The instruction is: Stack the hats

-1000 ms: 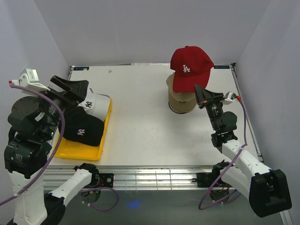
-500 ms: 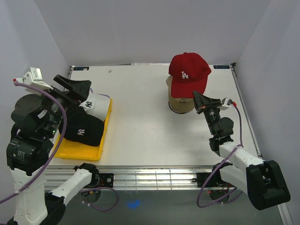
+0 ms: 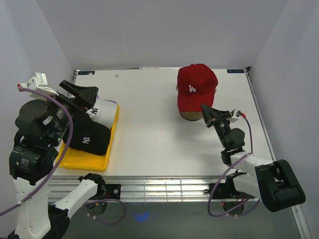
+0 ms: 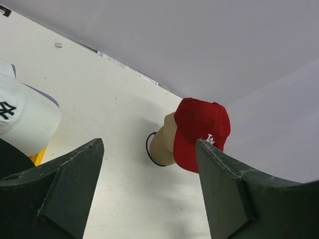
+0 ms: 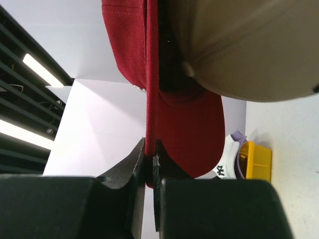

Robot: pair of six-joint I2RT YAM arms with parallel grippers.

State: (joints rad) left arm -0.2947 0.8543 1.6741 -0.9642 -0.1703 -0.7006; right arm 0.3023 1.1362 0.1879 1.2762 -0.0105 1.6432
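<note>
Red cloth showed between the jaws of the right gripper (image 5: pixel 149 158): they were pinching the brim of the red cap (image 3: pixel 197 87). That cap was being lowered over the tan stand (image 3: pixel 192 116), far back on the right of the table (image 3: pixel 149 124). To do this step well, I think, it should set the brim down softly, fit the cap over the stand, then let go without tugging. The left gripper (image 4: pixel 148 149) hung with jaws spread wide above the white cap (image 3: pixel 102 110) and black cap (image 3: pixel 89 138) in the yellow tray (image 3: pixel 94 162).

Red cap (image 3: pixel 197 85) matt cloth; yellow tray (image 3: pixel 87 162) smooth plastic; table (image 3: pixel 149 124) matt white.
</note>
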